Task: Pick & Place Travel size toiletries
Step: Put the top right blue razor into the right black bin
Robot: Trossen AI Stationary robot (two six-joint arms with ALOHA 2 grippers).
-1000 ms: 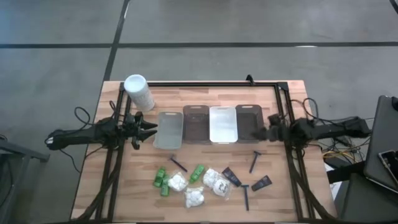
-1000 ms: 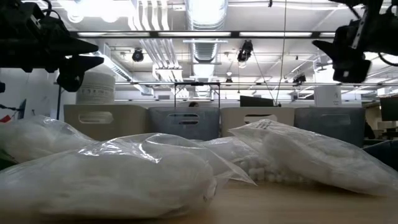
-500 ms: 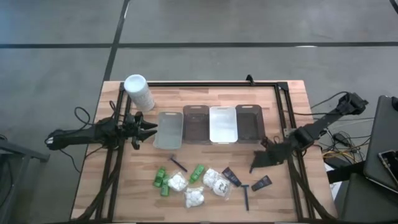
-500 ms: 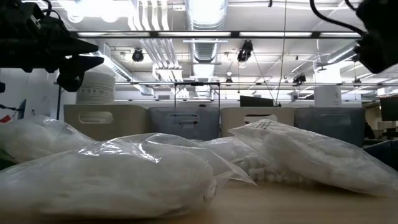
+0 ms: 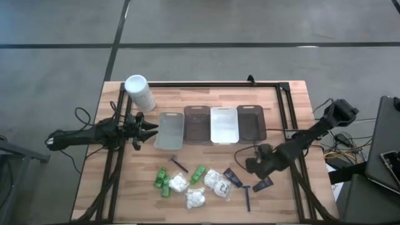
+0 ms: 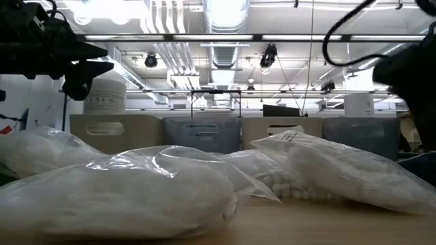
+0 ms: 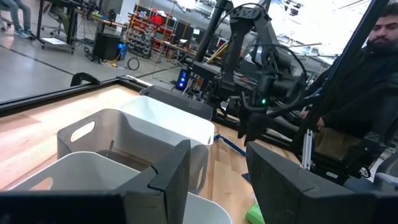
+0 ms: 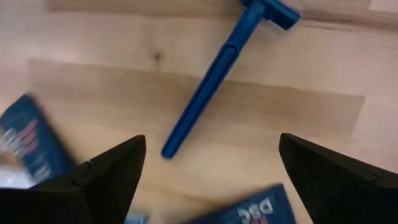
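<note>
- The blue razor (image 8: 225, 70) lies flat on the wooden surface (image 5: 206, 209), directly under the right gripper (image 8: 211, 180), whose jaws stand wide apart and hold nothing.
- In the high view that gripper (image 5: 257, 164) hovers over the razor's place, at about 4 o'clock from the surface's middle.
- The other toiletries are loose in a cluster at 6 o'clock: green bottles (image 5: 164, 180), white wrapped packets (image 5: 217, 182), two small black tubes (image 5: 263, 183) and (image 5: 232, 177), a second razor (image 5: 247, 197) and a third (image 5: 179, 164).
- The four trays (image 5: 170, 131), in a row at the middle, look empty as far as the high view shows, so my judgement is that nothing is placed yet and every item is left to sort.
- The left gripper (image 5: 145, 131) waits at 9 o'clock, just beside the leftmost tray, its jaws open and empty.
- A tall white container (image 5: 139, 92) stands at 11 o'clock.
- A person (image 7: 367, 93) shows beyond the surface in the left wrist view.
</note>
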